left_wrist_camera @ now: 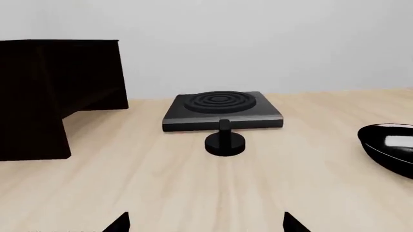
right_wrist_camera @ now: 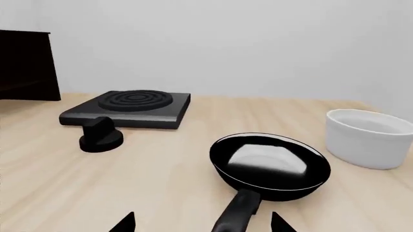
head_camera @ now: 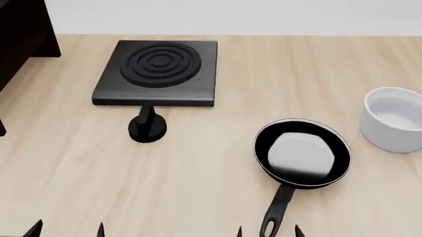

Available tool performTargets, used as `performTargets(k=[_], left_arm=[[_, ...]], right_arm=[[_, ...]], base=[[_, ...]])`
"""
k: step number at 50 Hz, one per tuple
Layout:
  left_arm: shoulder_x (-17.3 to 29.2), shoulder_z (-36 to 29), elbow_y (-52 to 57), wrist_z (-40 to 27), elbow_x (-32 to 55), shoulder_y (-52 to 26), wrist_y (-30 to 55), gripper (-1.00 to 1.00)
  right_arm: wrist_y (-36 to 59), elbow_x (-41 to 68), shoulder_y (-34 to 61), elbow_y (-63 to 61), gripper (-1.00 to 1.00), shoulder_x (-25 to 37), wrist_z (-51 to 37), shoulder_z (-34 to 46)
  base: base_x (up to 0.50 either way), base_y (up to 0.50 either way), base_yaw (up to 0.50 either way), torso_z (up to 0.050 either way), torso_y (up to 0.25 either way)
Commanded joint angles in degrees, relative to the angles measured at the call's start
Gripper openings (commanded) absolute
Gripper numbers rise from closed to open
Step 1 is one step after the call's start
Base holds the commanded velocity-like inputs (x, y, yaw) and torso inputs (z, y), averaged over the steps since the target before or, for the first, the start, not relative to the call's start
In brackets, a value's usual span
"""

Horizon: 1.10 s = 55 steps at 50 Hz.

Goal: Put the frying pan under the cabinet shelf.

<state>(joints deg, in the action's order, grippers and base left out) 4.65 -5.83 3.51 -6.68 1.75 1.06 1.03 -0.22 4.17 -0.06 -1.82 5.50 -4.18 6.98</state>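
Pan (head_camera: 302, 154) sitting on the table (head_camera: 197, 187), right of the hob (head_camera: 157, 73), bowl (head_camera: 394, 118) just beyond it, handle pointing near. Cabinet (head_camera: 20, 34) way off far left. Both grippers (head_camera: 66, 229) (head_camera: 269, 230) spread open, holding nothing.

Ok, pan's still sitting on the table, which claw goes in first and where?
Probably the right claw: ease it forward and down onto the frying pan handle. Its tips stand open on either side of the handle's end, nothing gripped yet. The left claw is open too but far from the pan, which sits beside the white bowl, well away from the cabinet shelf.
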Motion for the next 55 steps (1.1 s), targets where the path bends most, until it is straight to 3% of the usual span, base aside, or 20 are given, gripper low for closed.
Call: performTargets(k=[1, 14, 55], left_arm=[[1.0, -1.3, -0.1, -0.7, 0.5, 0.0, 0.5, 1.00], [2.0, -2.0, 0.5, -1.8, 1.1, 0.1, 1.2, 1.00], [4.2, -3.9, 1.0, -3.7, 2.4, 0.5, 1.6, 1.00]], right_arm=[[0.4, 0.6, 0.1, -0.6, 1.00, 0.9, -0.7, 1.0], [0.4, 0.5, 0.1, -1.2, 1.00, 1.8, -1.5, 2.1], [1.4, 1.4, -0.3, -3.5, 1.00, 3.6, -2.7, 5.0]], base=[[0.00, 0.00, 0.00, 0.047, 0.084], [0.00, 0.00, 0.00, 0.048, 0.082], [0.07, 0.50, 0.00, 0.048, 0.082]])
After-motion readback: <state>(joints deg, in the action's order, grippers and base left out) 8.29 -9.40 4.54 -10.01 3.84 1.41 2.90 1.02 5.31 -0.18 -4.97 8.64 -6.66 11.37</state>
